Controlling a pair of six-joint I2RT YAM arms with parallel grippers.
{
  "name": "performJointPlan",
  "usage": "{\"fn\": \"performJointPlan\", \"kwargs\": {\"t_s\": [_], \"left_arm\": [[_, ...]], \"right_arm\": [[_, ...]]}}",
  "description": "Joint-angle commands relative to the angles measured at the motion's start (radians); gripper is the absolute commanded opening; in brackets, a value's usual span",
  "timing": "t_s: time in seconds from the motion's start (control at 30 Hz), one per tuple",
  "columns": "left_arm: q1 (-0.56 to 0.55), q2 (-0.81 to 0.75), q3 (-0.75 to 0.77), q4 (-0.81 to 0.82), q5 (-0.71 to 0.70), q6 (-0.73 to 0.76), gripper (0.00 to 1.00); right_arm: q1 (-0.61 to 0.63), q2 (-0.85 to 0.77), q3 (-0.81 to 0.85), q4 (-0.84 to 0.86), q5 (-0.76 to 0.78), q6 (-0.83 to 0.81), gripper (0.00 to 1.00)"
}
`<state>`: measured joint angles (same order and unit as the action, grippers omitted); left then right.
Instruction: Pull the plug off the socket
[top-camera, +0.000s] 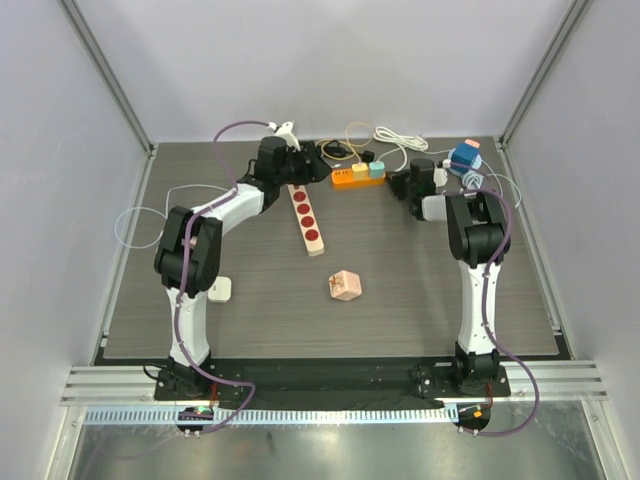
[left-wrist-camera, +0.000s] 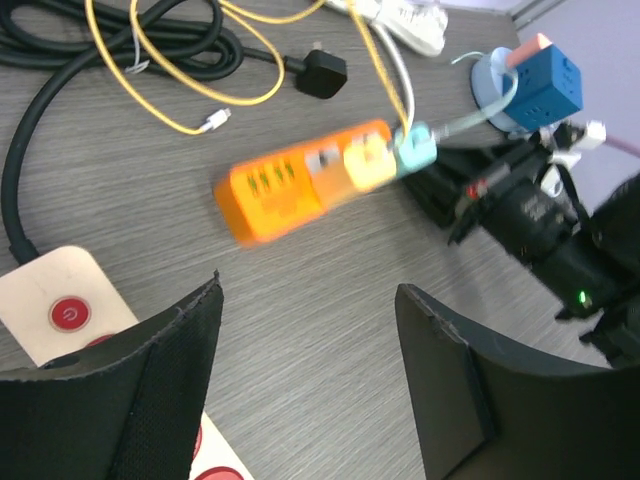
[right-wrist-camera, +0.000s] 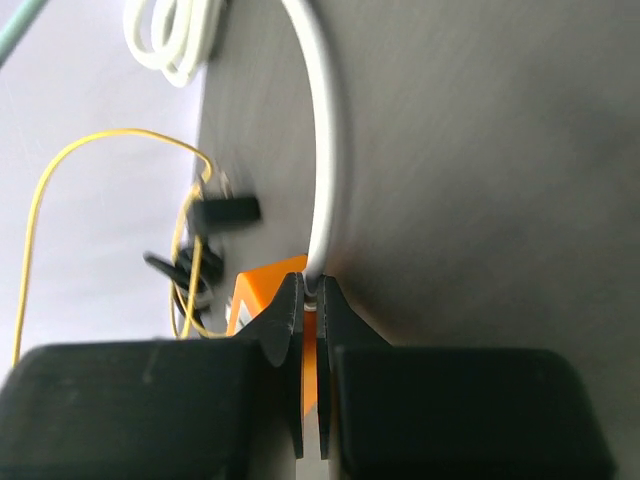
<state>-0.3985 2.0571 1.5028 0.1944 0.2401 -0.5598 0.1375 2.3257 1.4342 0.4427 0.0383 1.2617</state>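
Right wrist view shows my right claw (right-wrist-camera: 310, 290) pinched narrow on the round white cable (right-wrist-camera: 338, 150) beside the teal plastic plug (left-wrist-camera: 415, 150), still seated in the orange plastic power strip (left-wrist-camera: 290, 185) at the table's (top-camera: 400, 300) back; left claw (left-wrist-camera: 308, 290) gapes wide, pull undone.

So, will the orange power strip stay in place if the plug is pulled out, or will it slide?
Probably it slides: the orange power strip looks small and light, lying loose, and the open left pincer does not hold it. The white cable in the right pincer curves loosely, so it is likely floppy.
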Motion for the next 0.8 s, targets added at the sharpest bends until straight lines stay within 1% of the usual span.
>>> {"fn": "performJointPlan", "kwargs": {"t_s": [0.0,0.03,0.07,0.1,0.13,0.23,0.27,0.37,0.47,0.57,0.63,0.7,0.73,0.77], "left_arm": [[-0.011,-0.003,0.059,-0.004,0.048,0.032,0.70],[-0.017,-0.005,0.054,0.006,0.062,0.047,0.70],[-0.025,-0.020,0.039,0.008,0.071,0.064,0.70],[-0.048,-0.029,0.031,0.008,0.070,0.095,0.71],[-0.060,-0.038,0.022,0.004,0.067,0.156,0.71],[-0.117,-0.089,-0.012,-0.038,0.057,0.263,0.75],[-0.129,-0.100,-0.027,-0.050,0.070,0.341,0.76],[-0.174,-0.150,-0.067,-0.099,0.088,0.447,0.76],[-0.180,-0.161,-0.093,-0.101,0.073,0.492,0.76],[-0.183,-0.147,-0.076,-0.121,0.071,0.506,0.73],[-0.191,-0.123,-0.044,-0.163,0.051,0.537,0.73],[-0.209,-0.101,-0.013,-0.229,0.009,0.584,0.75],[-0.215,-0.077,0.020,-0.254,-0.052,0.595,0.77],[-0.223,-0.060,0.040,-0.275,-0.076,0.604,0.80]], "right_arm": [[0.024,-0.120,-0.179,-0.001,-0.011,-0.061,0.01],[0.027,-0.173,-0.223,0.020,-0.009,-0.058,0.01],[0.028,-0.196,-0.298,0.055,-0.006,-0.051,0.01],[0.030,-0.216,-0.329,0.065,-0.005,-0.053,0.01],[0.037,-0.253,-0.352,0.070,-0.003,-0.056,0.01],[0.042,-0.298,-0.431,0.087,-0.017,-0.074,0.01],[0.047,-0.328,-0.476,0.097,-0.015,-0.082,0.01],[0.048,-0.361,-0.552,0.140,-0.011,-0.094,0.01],[0.047,-0.351,-0.525,0.127,-0.026,-0.117,0.01],[0.048,-0.332,-0.512,0.139,-0.063,-0.114,0.01],[0.048,-0.321,-0.506,0.155,-0.080,-0.108,0.01],[0.047,-0.307,-0.497,0.156,-0.092,-0.110,0.01],[0.045,-0.304,-0.492,0.157,-0.100,-0.111,0.01],[0.045,-0.302,-0.489,0.160,-0.101,-0.110,0.01]]}}
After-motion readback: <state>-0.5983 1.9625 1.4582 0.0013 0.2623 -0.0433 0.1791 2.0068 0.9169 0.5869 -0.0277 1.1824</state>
